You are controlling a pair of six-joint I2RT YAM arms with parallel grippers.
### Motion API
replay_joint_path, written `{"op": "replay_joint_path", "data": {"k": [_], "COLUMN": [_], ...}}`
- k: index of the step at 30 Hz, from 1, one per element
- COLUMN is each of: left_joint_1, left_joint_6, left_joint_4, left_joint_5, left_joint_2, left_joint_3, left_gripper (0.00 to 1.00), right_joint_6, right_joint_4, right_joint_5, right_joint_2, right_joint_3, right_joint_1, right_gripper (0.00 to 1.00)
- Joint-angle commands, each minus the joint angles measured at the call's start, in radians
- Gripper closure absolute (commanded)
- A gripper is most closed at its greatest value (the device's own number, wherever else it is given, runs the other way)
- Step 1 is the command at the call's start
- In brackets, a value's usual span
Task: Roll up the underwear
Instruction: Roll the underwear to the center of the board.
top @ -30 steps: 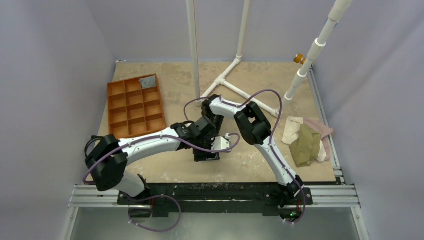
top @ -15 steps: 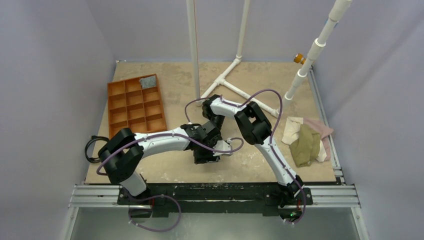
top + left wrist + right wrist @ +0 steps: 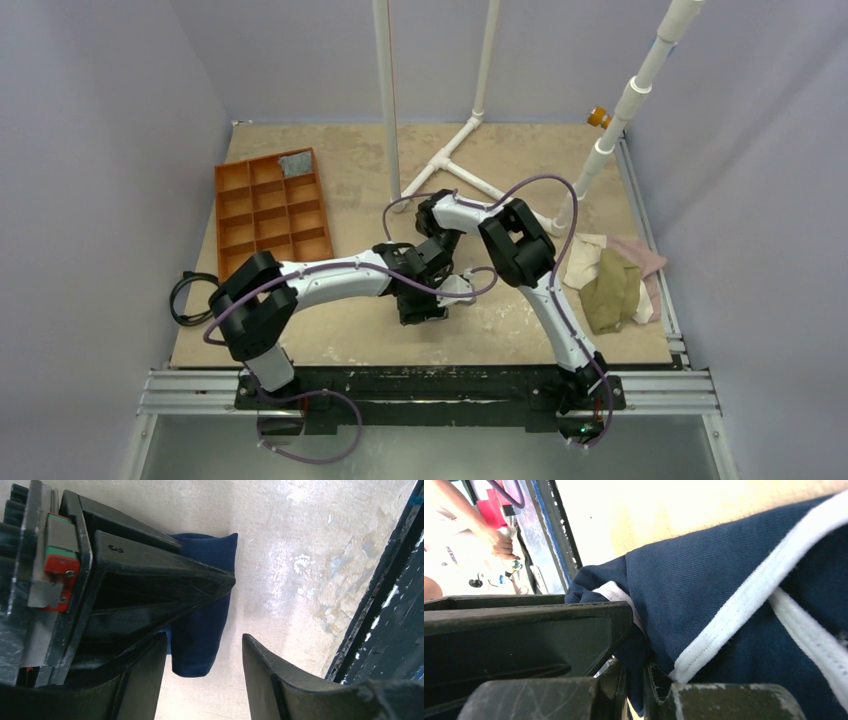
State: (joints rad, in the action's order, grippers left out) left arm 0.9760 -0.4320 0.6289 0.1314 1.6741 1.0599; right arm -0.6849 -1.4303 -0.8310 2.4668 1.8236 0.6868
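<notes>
The underwear point(image 3: 704, 575) is navy cloth with a white trim, bunched into a thick fold on the table. My right gripper point(image 3: 636, 682) is shut on an edge of it, with cloth pinched between the pads. From the left wrist, a rounded navy end of the underwear point(image 3: 200, 640) pokes out beneath the right gripper's black finger point(image 3: 150, 580). My left gripper point(image 3: 202, 680) stands open just in front of that end, its jaws on either side and not touching it. From above, both grippers point(image 3: 425, 295) meet mid-table and hide the cloth.
An orange compartment tray point(image 3: 228, 215) lies at the back left, with a grey item point(image 3: 296, 163) in one cell. White pipe stands point(image 3: 460, 165) rise behind. An olive-green garment point(image 3: 610, 290) on pale pink cloth point(image 3: 645, 258) lies at the right. The black front rail point(image 3: 380, 615) is close.
Both grippers have shifted slightly to the right together, and the left arm's elbow has swung right. The right gripper's hold on the cloth has stayed the same.
</notes>
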Motion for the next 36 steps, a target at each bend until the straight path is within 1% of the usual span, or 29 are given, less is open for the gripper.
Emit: {"op": "replay_joint_path", "data": {"k": [1,10,14,19,22,25,28,32,34,36], "left_joint_1": [0.021,0.064,0.08,0.086,0.086,0.086,0.086,0.081,0.076,0.068], "left_joint_6": [0.037,0.027,0.03,0.05,0.071,0.105,0.146,0.173,0.174,0.163], "left_joint_4": [-0.051,-0.052,-0.062,-0.072,-0.08,-0.083,-0.106,-0.145,-0.168,-0.201], "left_joint_5": [0.012,-0.008,-0.024,-0.036,-0.03,-0.008,0.02,0.067,0.103,0.127], "left_joint_2": [0.035,0.093,0.116,0.146,0.156,0.159,0.167,0.184,0.19,0.193], "left_joint_3": [0.046,0.103,0.11,0.102,0.091,0.08,0.055,0.031,0.016,-0.006], "left_gripper": [0.44,0.44,0.5,0.69,0.78,0.92,1.0,1.0,1.0,1.0], "right_joint_6": [-0.025,-0.016,-0.018,-0.018,-0.011,0.001,0.015,0.035,0.047,0.058], "right_joint_4": [0.229,0.255,0.252,0.248,0.251,0.257,0.266,0.274,0.285,0.297], "right_joint_5": [0.199,0.216,0.22,0.224,0.224,0.222,0.214,0.193,0.193,0.198], "right_joint_2": [-0.003,-0.073,-0.078,-0.076,-0.078,-0.084,-0.099,-0.14,-0.167,-0.2], "right_joint_3": [-0.059,-0.154,-0.163,-0.159,-0.155,-0.154,-0.153,-0.157,-0.169,-0.188], "right_joint_1": [-0.014,-0.051,-0.055,-0.056,-0.06,-0.065,-0.07,-0.087,-0.099,-0.112], "right_gripper": [1.0,1.0,1.0,1.0,1.0,1.0,0.93,0.78,0.68,0.62]}}
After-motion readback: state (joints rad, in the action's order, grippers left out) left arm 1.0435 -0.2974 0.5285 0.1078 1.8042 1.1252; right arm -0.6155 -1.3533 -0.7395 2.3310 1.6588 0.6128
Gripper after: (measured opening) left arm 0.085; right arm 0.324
